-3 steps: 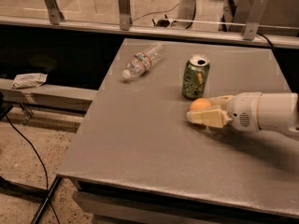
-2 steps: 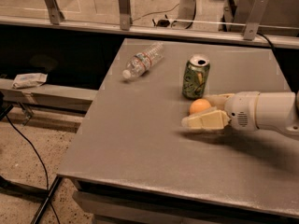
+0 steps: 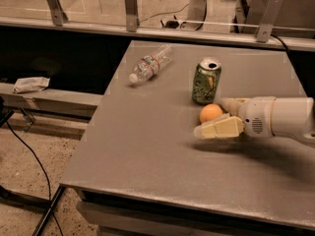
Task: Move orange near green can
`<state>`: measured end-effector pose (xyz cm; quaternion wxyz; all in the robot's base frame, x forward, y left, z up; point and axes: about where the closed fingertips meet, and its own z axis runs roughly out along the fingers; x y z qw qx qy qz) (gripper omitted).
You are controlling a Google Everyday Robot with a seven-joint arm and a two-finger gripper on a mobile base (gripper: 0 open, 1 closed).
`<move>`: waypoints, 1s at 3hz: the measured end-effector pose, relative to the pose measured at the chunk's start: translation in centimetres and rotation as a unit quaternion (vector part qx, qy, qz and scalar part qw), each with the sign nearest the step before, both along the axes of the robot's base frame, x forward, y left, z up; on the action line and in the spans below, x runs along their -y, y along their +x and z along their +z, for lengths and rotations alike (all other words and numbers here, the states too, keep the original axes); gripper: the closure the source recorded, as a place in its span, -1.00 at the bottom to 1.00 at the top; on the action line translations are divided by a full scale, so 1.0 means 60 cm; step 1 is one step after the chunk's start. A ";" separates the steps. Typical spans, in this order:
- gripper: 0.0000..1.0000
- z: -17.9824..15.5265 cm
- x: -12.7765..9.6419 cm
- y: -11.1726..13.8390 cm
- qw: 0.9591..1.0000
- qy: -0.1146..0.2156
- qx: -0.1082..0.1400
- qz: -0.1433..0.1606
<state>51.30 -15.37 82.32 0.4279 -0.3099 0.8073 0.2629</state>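
Gripper (image 3: 212,118) low over the table (image 3: 147,146) at right, fingers spread wide either side of the orange (image 3: 210,113), not clamping it. Orange sits on table just beside green can (image 3: 206,81), so placement looks done.

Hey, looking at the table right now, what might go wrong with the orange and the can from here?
1. The orange is round and lies between the open fingers of the gripper, on the right side of the table. A finger brushing it on the way out may roll it away from the green can.
2. The can stands upright just behind the orange, close to the far finger. A sideways swing there might knock it over.
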 end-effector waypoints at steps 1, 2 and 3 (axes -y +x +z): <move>-1.00 0.074 0.058 0.010 0.998 0.005 0.057 -0.026; -1.00 0.209 0.139 0.030 0.987 0.012 0.154 -0.045; -1.00 0.209 0.132 0.031 0.987 0.012 0.152 -0.044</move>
